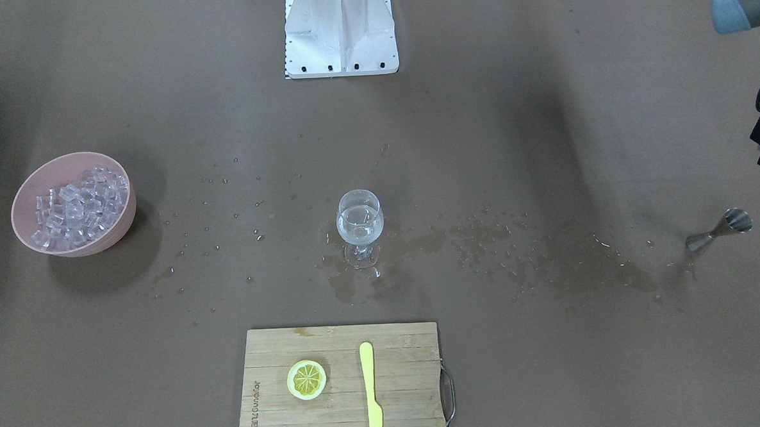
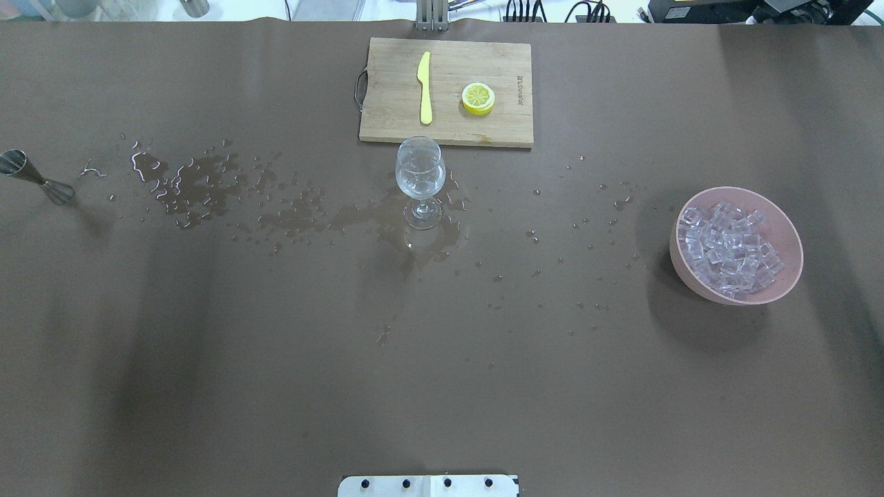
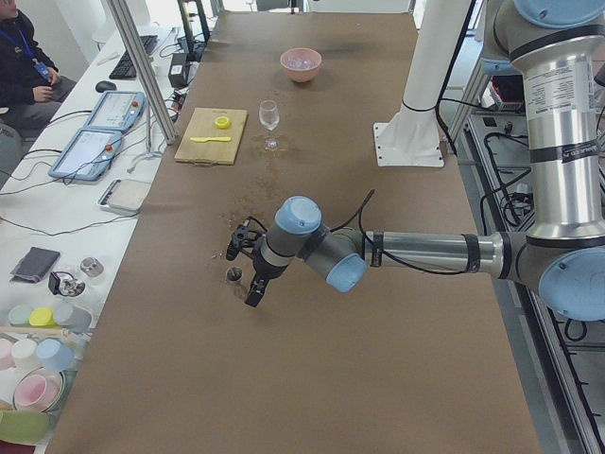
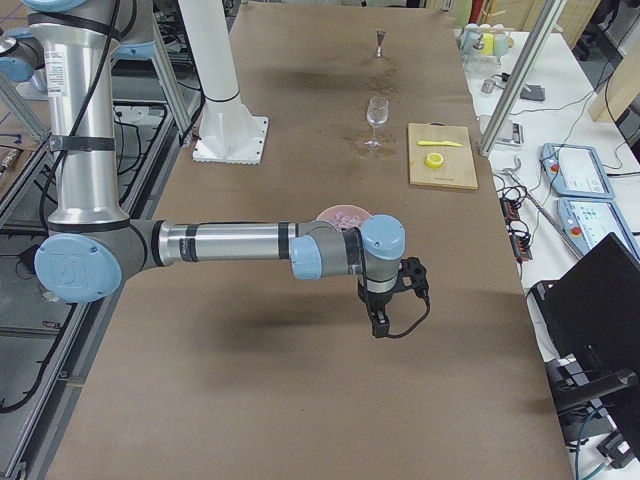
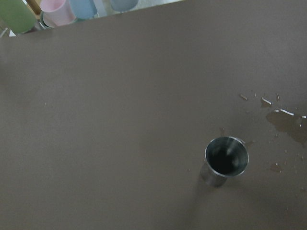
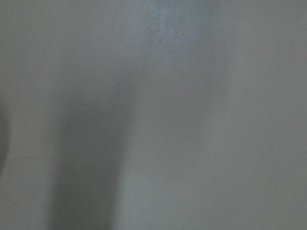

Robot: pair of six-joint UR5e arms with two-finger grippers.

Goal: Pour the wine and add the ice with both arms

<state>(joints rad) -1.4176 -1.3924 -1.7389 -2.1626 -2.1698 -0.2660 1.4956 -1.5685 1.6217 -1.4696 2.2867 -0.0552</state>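
Observation:
A wine glass (image 1: 359,224) stands mid-table with a little clear wine in it; it also shows in the overhead view (image 2: 420,172). Clear ice cubes (image 1: 81,207) fill a pink bowl (image 1: 124,228) on the robot's right side. A steel jigger (image 1: 720,229) stands at the robot's far left and looks empty in the left wrist view (image 5: 225,160). My left gripper (image 3: 253,293) hangs just beside the jigger (image 3: 233,275); it is open. My right gripper (image 4: 378,325) hangs above bare table near the bowl (image 4: 340,213); it is open.
Spilled liquid (image 2: 200,183) wets the table between the jigger and the glass. A wooden cutting board (image 1: 280,423) holds a lemon slice (image 1: 306,379) and a yellow knife (image 1: 370,393). The white pedestal (image 1: 340,29) stands at the robot's side.

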